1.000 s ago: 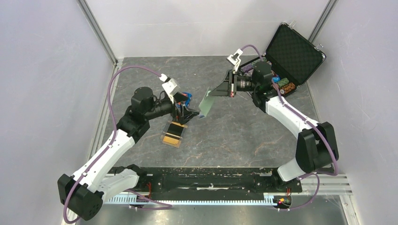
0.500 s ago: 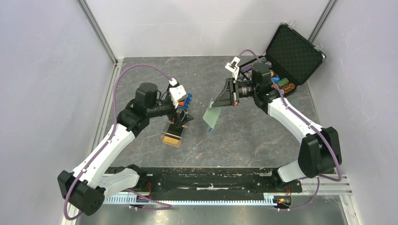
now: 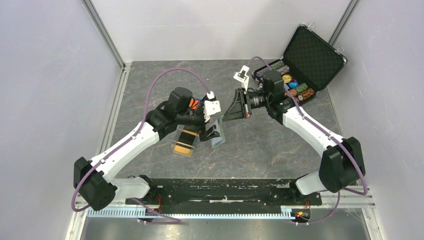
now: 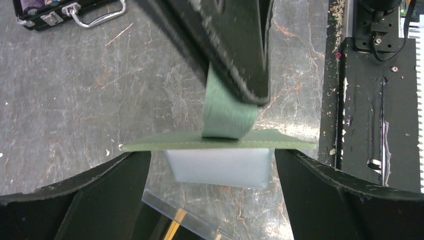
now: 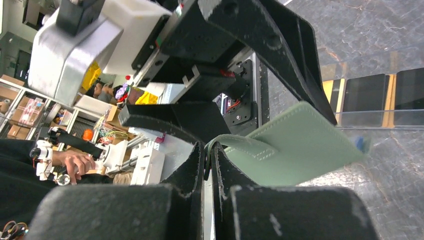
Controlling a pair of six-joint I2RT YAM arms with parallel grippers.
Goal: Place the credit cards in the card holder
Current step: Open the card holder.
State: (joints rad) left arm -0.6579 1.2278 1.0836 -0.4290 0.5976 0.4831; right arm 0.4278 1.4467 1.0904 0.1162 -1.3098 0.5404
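Over the grey marbled table (image 3: 260, 145), we see both arms bent toward its middle: right gripper (image 5: 207, 152) pinched on the card holder (image 4: 220, 141) strap, held aloft; left gripper (image 3: 211, 131) spread wide, flanking it.

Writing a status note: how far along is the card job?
Done: none visibly stowed; the credit cards lie in the clear tray. In hand: right gripper pinches the card holder by its strap; open left gripper straddles its edge. Left: load every card.

No writing I can read anywhere from here (the credit cards (image 5: 367, 95) are too small and glossy to show lettering, and the card holder (image 5: 300, 145) looks plain green).
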